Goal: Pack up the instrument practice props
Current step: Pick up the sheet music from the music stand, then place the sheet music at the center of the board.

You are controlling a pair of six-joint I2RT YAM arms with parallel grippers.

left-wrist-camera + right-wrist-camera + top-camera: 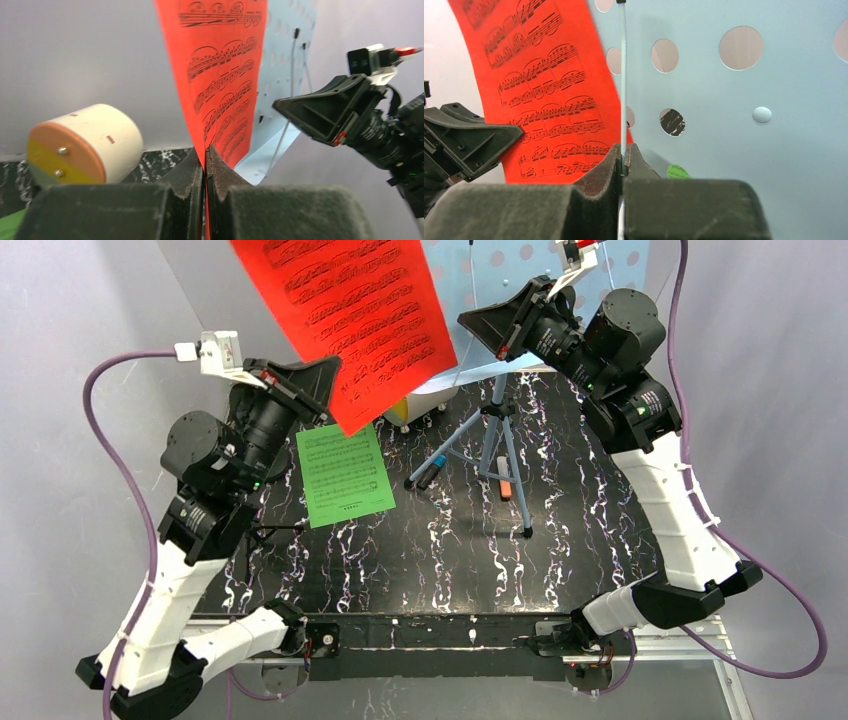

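Raised red music sheet (pixel 350 310) (black staves printed), green music sheet (pixel 345 475) lying flat, pale-blue perforated stand (pixel 734 150) upright behind

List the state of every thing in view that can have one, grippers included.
left gripper: shut on the red music sheet
red music sheet: held up by its left edge, off the table
right gripper: shut on the wire arm of the stand
pale-blue sheet-music tripod: upright, legs spread
green music sheet: lying flat on the table
cream cylinder with a coloured end: on the table
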